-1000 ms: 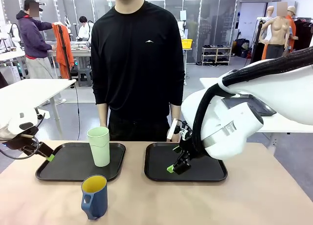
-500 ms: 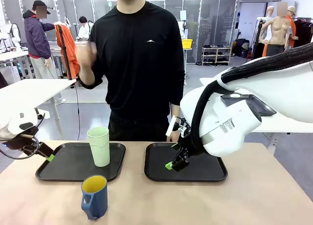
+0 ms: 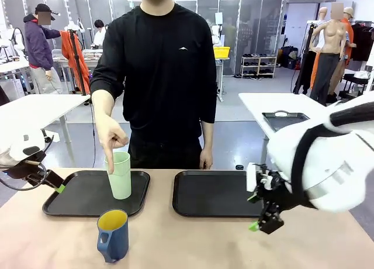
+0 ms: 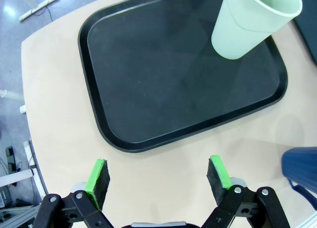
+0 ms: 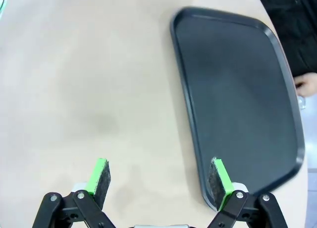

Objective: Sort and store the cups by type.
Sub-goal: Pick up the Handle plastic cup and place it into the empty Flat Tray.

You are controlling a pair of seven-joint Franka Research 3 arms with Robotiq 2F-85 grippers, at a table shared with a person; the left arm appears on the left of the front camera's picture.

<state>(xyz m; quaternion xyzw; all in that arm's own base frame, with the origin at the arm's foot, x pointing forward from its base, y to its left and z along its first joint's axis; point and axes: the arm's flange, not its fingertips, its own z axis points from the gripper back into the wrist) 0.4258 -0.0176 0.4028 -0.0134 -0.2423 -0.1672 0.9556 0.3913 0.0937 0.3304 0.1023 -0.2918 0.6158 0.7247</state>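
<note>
Our right gripper [image 3: 253,212] has pulled back off the right tray [image 3: 211,197] and now hangs over the bare table [image 3: 193,248] beside that tray's near right corner, jaws spread wide and empty, while the person's hand [image 3: 111,139] has dropped to point a finger down at the rim of the pale green tumbler [image 3: 120,176]. The tumbler stands upright on the left tray [image 3: 76,202], the dark blue mug [image 3: 113,234] on the table just in front of it. Our left gripper [image 4: 158,176] hovers wide open, empty, off that tray's left edge
</note>
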